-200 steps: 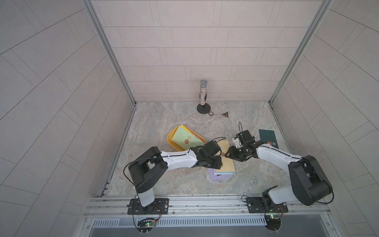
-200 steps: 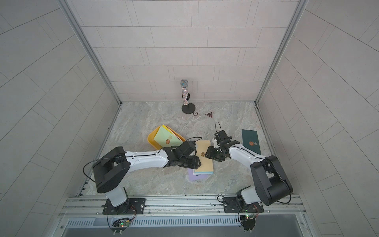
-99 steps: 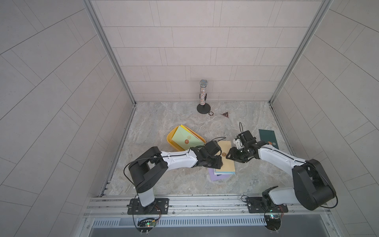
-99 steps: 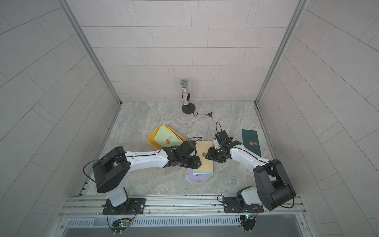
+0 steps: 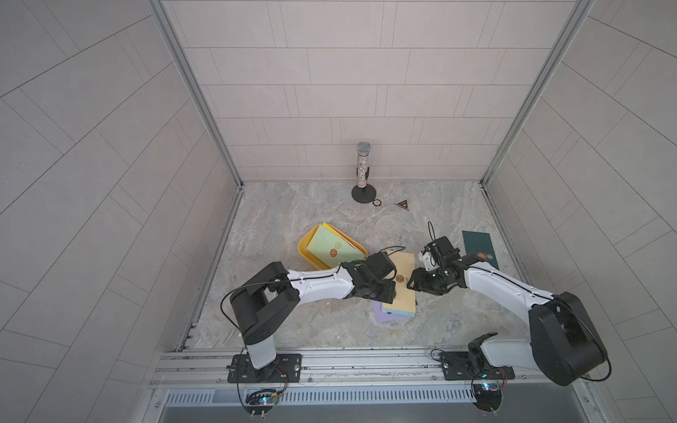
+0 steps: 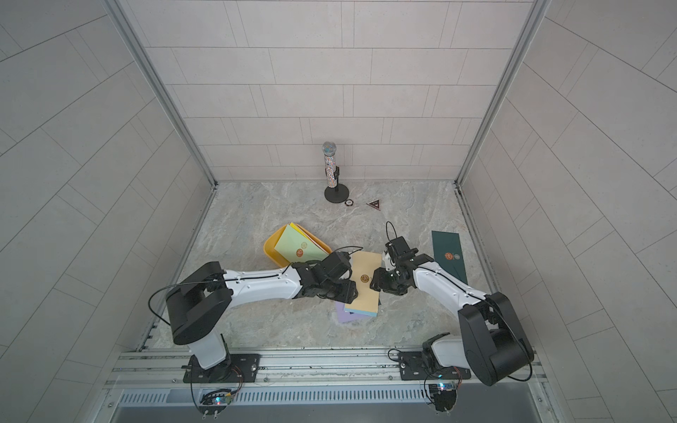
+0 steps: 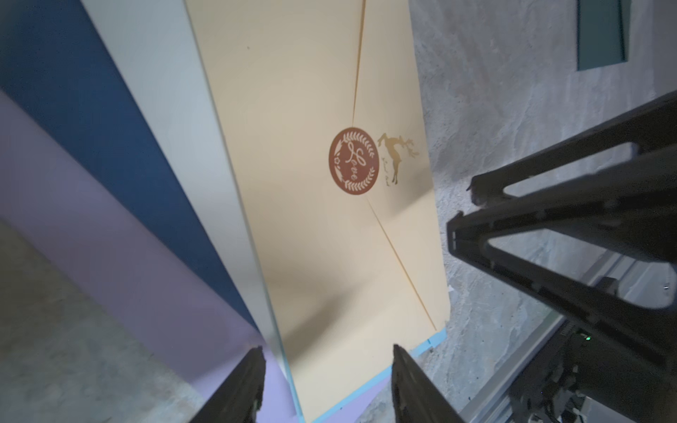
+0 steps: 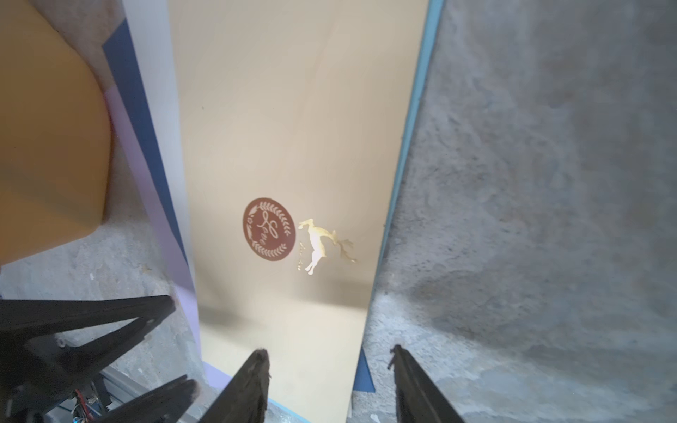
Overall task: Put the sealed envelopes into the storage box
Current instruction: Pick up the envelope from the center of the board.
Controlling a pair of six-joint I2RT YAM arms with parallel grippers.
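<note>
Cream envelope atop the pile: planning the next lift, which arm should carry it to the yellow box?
Left, probably. Both open hands flank the cream envelope, but the storage box lies on the side of the left hand; the right hand must cross the pile.

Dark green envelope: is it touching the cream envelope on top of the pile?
Apart. The left wrist view shows a wide strip of bare tabletop between the cream envelope and the dark green envelope.

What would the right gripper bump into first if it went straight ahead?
Most likely the cream envelope. The right gripper points down at it, jaws open over its near edge, though how close it is is hard to judge.
</note>
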